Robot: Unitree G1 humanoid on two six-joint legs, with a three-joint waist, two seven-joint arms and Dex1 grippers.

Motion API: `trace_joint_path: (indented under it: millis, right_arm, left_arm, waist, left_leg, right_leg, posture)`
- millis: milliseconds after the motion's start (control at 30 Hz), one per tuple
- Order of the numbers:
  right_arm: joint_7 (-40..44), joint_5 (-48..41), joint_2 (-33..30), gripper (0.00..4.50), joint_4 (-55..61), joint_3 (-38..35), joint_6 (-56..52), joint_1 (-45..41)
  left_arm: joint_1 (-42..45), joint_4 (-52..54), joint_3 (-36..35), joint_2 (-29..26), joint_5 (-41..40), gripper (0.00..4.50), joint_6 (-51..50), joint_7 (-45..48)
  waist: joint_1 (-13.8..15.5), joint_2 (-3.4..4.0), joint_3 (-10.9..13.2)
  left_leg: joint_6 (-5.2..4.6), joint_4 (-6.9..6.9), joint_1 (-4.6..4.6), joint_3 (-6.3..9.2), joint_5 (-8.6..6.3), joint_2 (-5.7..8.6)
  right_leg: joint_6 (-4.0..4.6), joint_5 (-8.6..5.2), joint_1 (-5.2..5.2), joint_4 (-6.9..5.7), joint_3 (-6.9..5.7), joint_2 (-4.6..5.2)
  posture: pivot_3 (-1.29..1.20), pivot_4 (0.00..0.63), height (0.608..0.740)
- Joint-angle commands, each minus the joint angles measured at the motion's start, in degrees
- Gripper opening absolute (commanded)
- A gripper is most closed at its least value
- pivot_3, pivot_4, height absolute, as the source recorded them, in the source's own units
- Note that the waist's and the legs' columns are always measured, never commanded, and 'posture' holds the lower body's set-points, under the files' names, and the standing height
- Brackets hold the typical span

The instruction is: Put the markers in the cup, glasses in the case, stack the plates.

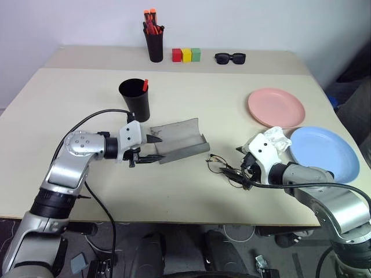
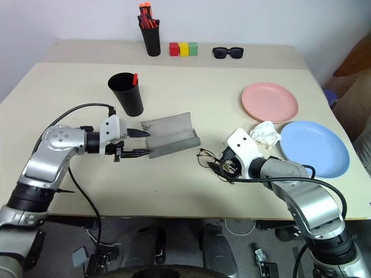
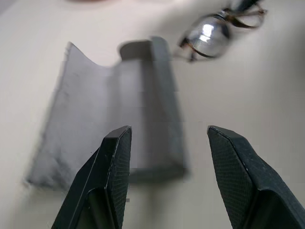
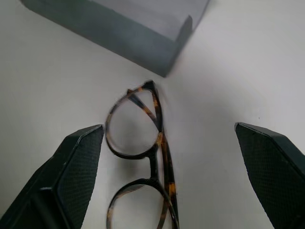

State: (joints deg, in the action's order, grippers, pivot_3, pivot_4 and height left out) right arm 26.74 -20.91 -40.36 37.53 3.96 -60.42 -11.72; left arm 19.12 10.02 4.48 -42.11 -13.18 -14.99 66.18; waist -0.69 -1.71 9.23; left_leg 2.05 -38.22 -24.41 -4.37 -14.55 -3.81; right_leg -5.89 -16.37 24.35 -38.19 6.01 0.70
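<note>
On the beige counter (image 1: 191, 87) the grey case (image 1: 177, 140) lies open near the middle, its hollow halves facing up with nothing inside. The left gripper (image 1: 152, 148) sits at the case's left end, its jaws apart and holding nothing, one finger over the case's edge and one on the near side of it. To the right of the case, on the bare counter, lie the glasses (image 4: 143, 157), thin-framed with clear round lenses. The right gripper (image 4: 167, 167) hangs over them with its jaws spread wide, a finger on either side of the frame, not clamped on it.

Just beyond the case on the far left stands the black cup (image 1: 135, 98), with a red marker cap (image 1: 145, 84) poking over its rim. At the far edge a taller black pen holder (image 1: 154, 41) carries a bunch of orange-capped pens.

On the right, the pink plate (image 1: 276, 107) lies farther away and the blue plate (image 1: 323, 153) nearer, side by side and not stacked. A crumpled white tissue (image 2: 266, 132) rests between them, at the blue plate's left rim.
</note>
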Motion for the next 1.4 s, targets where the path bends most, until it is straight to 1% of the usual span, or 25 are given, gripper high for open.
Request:
trace_joint_path:
  millis: [33, 200, 300, 333, 533, 733, 867, 967, 1033, 1100, 1167, 1267, 1400]
  right_arm:
    - [-1.58, 2.1, -2.1, 4.5, 2.53, 1.25, -1.94, -0.28]
    - [-1.26, 2.31, -3.09, 4.5, 2.54, 1.28, -2.68, 0.25]
    - [-0.75, 2.42, -3.4, 3.66, 1.78, 1.57, -2.41, 0.13]
    - [-0.64, 2.48, -3.39, 3.23, 1.58, 1.72, -2.25, 0.08]
    - [-0.37, 2.97, -3.3, 0.05, 1.1, 2.37, -1.77, 0.68]
    - [-0.12, 3.98, -4.0, 0.05, 0.87, 2.76, -1.06, 0.04]
    - [2.94, 4.99, -7.29, 0.05, 0.67, 2.66, 3.08, -1.79]
    - [6.91, 2.75, -7.82, 0.05, 1.55, 1.01, 6.34, -5.73]
    - [9.11, 1.74, -7.15, 0.05, 1.27, 1.37, 8.06, -10.45]
    - [10.42, 2.52, -5.58, 0.05, -0.6, 4.05, 10.77, -15.55]
    - [11.71, 4.37, -2.55, 0.05, -4.43, 8.25, 14.58, -20.83]
    - [14.36, 10.83, 2.1, 0.05, -14.37, 16.72, 23.61, -29.04]
    - [18.34, 14.65, 8.77, 0.05, -28.23, 21.28, 34.17, -36.1]
  left_arm:
    - [-6.36, 10.46, -2.98, -0.96, -3.88, 2.55, -4.04, -2.26]
    - [-11.79, 15.56, -3.55, -1.0, -4.69, 2.55, -7.25, -6.03]
    - [-13.19, 17.26, -3.74, 0.13, -5.6, 2.58, -9.21, -8.81]
    - [-13.38, 17.57, -3.79, 0.4, -5.88, 2.58, -9.76, -9.45]
    - [-16.55, 17.63, -3.41, -0.07, -4.64, 2.58, -8.67, -11.6]
    - [-17.17, 17.49, -4.46, 1.48, -6.11, 2.58, -7.84, -13.58]
    - [-18.05, 16.41, -5.56, 2.77, -6.94, 2.58, -6.2, -13.98]
    - [-19.57, 14.93, -6.85, 2.88, -7.11, 2.58, -4.69, -14.17]
    - [-20.93, 13.43, -8.56, 2.75, -7.05, 2.58, -3.52, -14.56]
    - [-21.93, 11.69, -10.58, 2.81, -7.07, 2.58, -2.54, -15.15]
    - [-22.56, 10.04, -12.36, 2.98, -7.13, 2.58, -1.64, -15.78]
    - [-23.69, 8.88, -13.84, 2.85, -6.96, 2.58, -0.67, -16.2]
    - [-24.97, 9.6, -14.99, 3.03, -7.5, 2.58, -0.73, -16.92]
  waist:
    - [-0.14, -0.01, 0.0]
    - [-0.2, -0.01, 0.0]
    - [-0.33, -0.01, 0.0]
    - [-0.33, -0.01, 0.0]
    - [-0.37, -0.01, 0.0]
    - [-0.33, -0.03, -0.02]
    - [-0.36, -0.03, -0.01]
    - [-0.64, -0.02, -0.01]
    - [-0.93, 0.01, 0.0]
    - [-1.24, 0.01, 0.01]
    - [-1.6, -0.02, -0.01]
    - [-1.93, -0.01, -0.01]
    - [-1.61, -0.01, 0.0]
  left_leg:
    - [0.0, 0.0, 0.0, -0.01, 0.0, 0.0]
    - [-0.01, -0.01, 0.02, 0.0, -0.01, -0.01]
    - [-0.02, -0.01, 0.02, -0.01, -0.01, -0.01]
    - [-0.02, -0.01, 0.02, -0.01, -0.01, -0.01]
    - [-0.02, 0.0, 0.03, -0.01, -0.01, -0.01]
    - [-0.02, -0.01, 0.03, -0.01, -0.01, -0.01]
    - [-0.02, -0.01, 0.03, -0.02, -0.01, -0.01]
    - [-0.02, 0.01, 0.04, -0.02, -0.01, -0.02]
    - [-0.02, 0.02, 0.04, -0.02, -0.01, -0.04]
    - [-0.02, 0.03, 0.05, -0.02, -0.01, -0.05]
    - [-0.02, 0.03, 0.04, -0.01, -0.01, -0.05]
    - [-0.02, 0.04, 0.04, -0.03, -0.01, -0.04]
    - [-0.02, 0.04, 0.01, -0.09, -0.01, -0.04]
  right_leg:
    - [0.05, -0.03, 0.0, 0.01, 0.0, 0.0]
    - [0.06, -0.03, 0.0, 0.0, 0.0, -0.01]
    - [0.06, -0.03, 0.0, 0.02, 0.01, -0.01]
    - [0.06, -0.03, 0.0, 0.02, 0.01, -0.02]
    - [0.05, -0.03, 0.0, 0.02, 0.01, -0.02]
    - [0.07, -0.04, 0.0, 0.03, 0.01, -0.01]
    - [0.07, -0.04, 0.01, 0.04, 0.01, 0.0]
    - [0.07, -0.04, 0.03, 0.04, 0.01, -0.02]
    - [0.07, -0.03, 0.05, 0.03, 0.01, -0.05]
    - [0.07, -0.03, 0.06, 0.02, 0.01, -0.04]
    - [0.07, -0.03, 0.06, 0.02, 0.0, -0.04]
    - [0.07, -0.03, 0.06, 0.03, -0.01, -0.02]
    - [0.05, -0.01, 0.09, 0.01, -0.01, 0.0]
  posture:
    - [0.0, 0.15, 0.725]
    - [0.0, 0.15, 0.725]
    - [0.0, 0.15, 0.725]
    - [0.0, 0.15, 0.725]
    - [0.0, 0.15, 0.725]
    - [0.0, 0.15, 0.725]
    - [0.0, 0.15, 0.725]
    - [0.0, 0.15, 0.725]
    - [0.0, 0.15, 0.725]
    - [0.0, 0.15, 0.725]
    - [0.0, 0.15, 0.725]
    - [0.0, 0.15, 0.725]
    - [0.0, 0.15, 0.725]
